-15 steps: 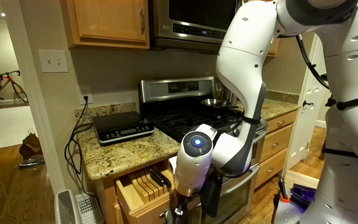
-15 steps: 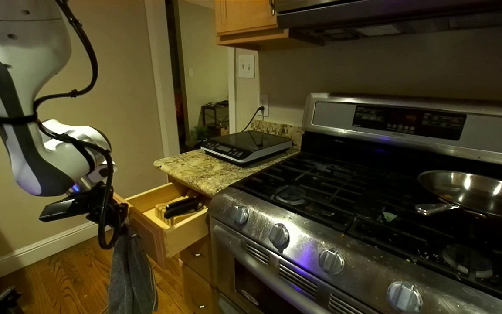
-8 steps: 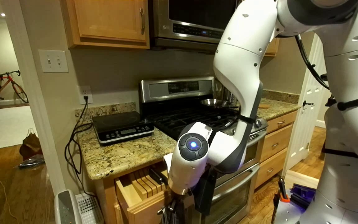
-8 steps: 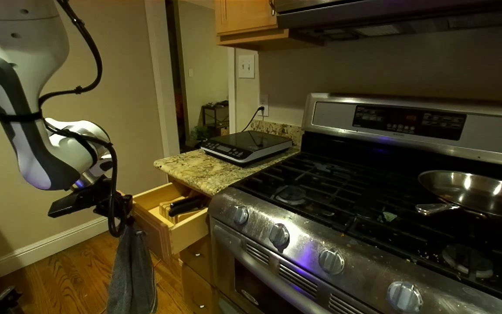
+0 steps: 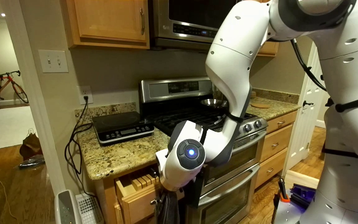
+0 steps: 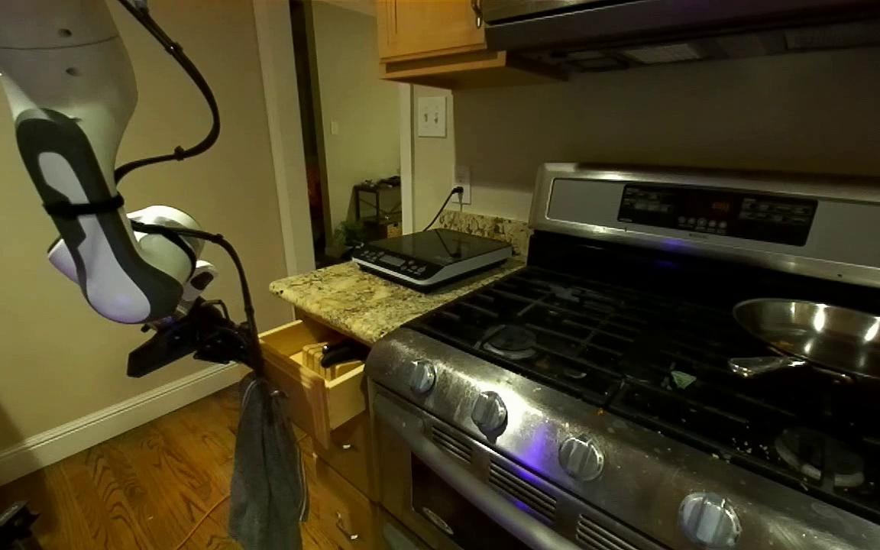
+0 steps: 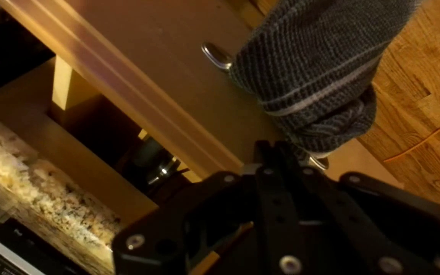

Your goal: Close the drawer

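Observation:
The wooden drawer is partly open under the granite counter; its front shows in both exterior views point(image 5: 140, 203) point(image 6: 291, 393) and in the wrist view point(image 7: 174, 65). A wooden knife block point(image 5: 143, 181) with a black-handled knife point(image 6: 341, 354) lies inside. A grey towel point(image 6: 268, 458) hangs over the silver drawer handle point(image 7: 216, 56) and hides its middle. My gripper point(image 7: 272, 147) is shut, its fingertips together with nothing seen between them, at the drawer front beside the towel. In an exterior view the gripper point(image 6: 245, 355) is against the top of the front; exact contact is hidden.
The granite counter edge point(image 6: 325, 298) overhangs the drawer and carries a black induction cooktop point(image 5: 123, 127). The stove point(image 6: 486, 428) with its knobs stands right beside the drawer. A steel pan point(image 6: 829, 336) sits on the stove. A white appliance point(image 5: 68, 207) stands on the floor.
The drawer has slid further in under the counter, showing less of the knife block. My arm and gripper have moved toward the cabinet with it, and the towel has moved along.

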